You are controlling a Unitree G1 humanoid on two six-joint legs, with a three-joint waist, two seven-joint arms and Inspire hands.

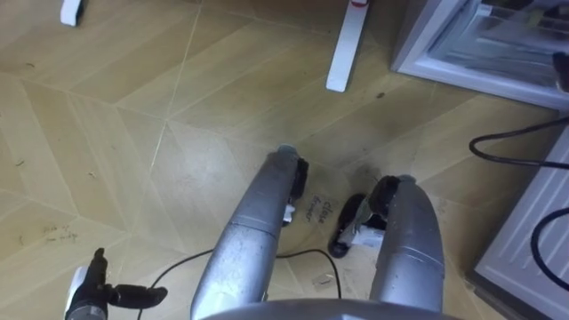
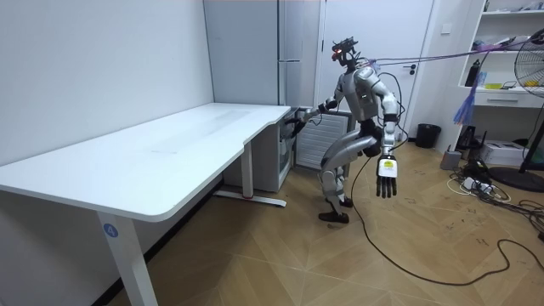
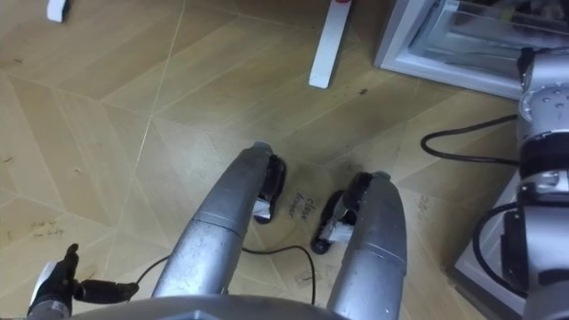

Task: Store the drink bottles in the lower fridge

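robot beside the low fridge, left hand empty

the floor (image 1: 107,133) is pale wood laid in a slanted parquet pattern, marked with scuffs and a few scribbles near the robot's feet. a long white desk (image 2: 170,153) runs along the wall on the room view's left, and one of its flat white feet (image 1: 345,49) lies on the parquet ahead of the robot. a tall grey fridge (image 2: 289,42) stands in the corner behind the desk's far end. on the room view's right are a white shelf (image 2: 510,93), a standing fan (image 2: 531,76) and a small black bin (image 2: 427,134).

the robot stands with bent knees just off the desk's far end, facing the desk.

the lower fridge (image 1: 462,73) sits on the floor ahead and to the robot's right, below the tall one. it has a white frame with a clear shelf or drawer behind it, and whether drinks stand inside cannot be told. a ribbed white panel (image 1: 533,222) stands close by the robot's right leg.

the left hand (image 2: 387,178) hangs at the robot's side with straight fingers and holds nothing. the right hand (image 2: 295,119) is stretched out to the top edge of the lower fridge, too small to tell whether its fingers are closed.
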